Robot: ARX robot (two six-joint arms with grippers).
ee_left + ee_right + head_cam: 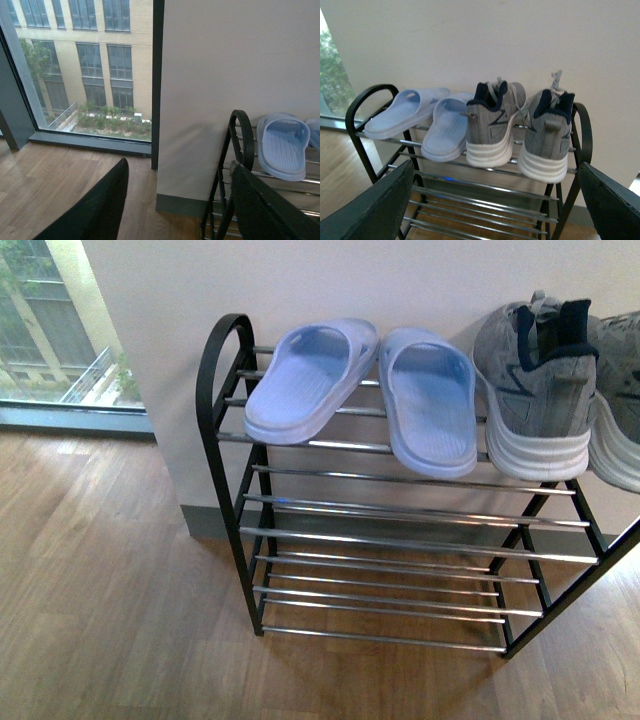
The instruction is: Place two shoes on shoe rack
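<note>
Four shoes sit in a row on the top tier of the shoe rack [225, 380], heels toward the robot. In the right wrist view the order along the chrome bars reads: a pale blue slide [402, 120] nearest the rounded side piece on the window side, a second pale blue slide [445, 132] just beside it, then a grey knit sneaker [492, 130] with a white sole and navy collar, then a second grey sneaker [547, 142] near the far side piece. The outer slide lies angled, its toe pointing toward the second slide; the second slide's edge touches the first sneaker. The two sneakers stand apart from each other, heels hanging slightly over the front bar.

The front view shows the same top tier, with the outer slide [310, 380] tilted across the bars and only a strip of the second sneaker at the picture's edge. The lower tiers hold nothing but their bars.

The left end effector [175, 200] shows two dark fingers [95, 210] spread wide with nothing between them, off the window end of the rack. The right end effector [495, 205] likewise has its fingers [367, 210] spread wide, facing the rack from in front, holding nothing.

The rack stands on a wooden floor [100, 590] against a pale wall [300, 280], beside a tall window [80, 65].
</note>
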